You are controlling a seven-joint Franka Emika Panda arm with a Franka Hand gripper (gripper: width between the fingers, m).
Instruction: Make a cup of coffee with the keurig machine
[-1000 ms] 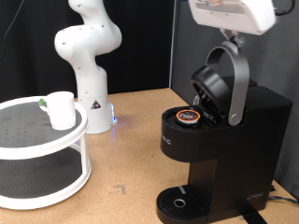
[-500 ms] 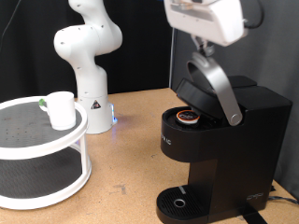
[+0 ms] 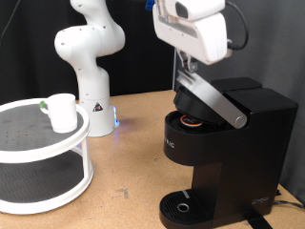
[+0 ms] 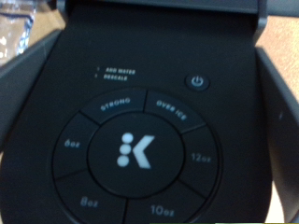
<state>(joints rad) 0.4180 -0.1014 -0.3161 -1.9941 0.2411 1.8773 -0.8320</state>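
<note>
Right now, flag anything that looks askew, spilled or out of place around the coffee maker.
Nothing spilled or damaged. The coffee maker has its lid partly shut, tilted over the pod, with the gripper just above it. The cup stands upright on the white two-tier stand, not on the drip tray.

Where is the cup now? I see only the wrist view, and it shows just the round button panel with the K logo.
Observer: The cup stands on the top shelf of the white round rack, at the exterior view's left, far from the keurig machine.
Operator: Is a pod inside?
Observer: Yes, an orange-rimmed pod shows under the part-lowered lid.
Operator: Anything on the drip tray?
Observer: No, the drip tray is bare.
</note>
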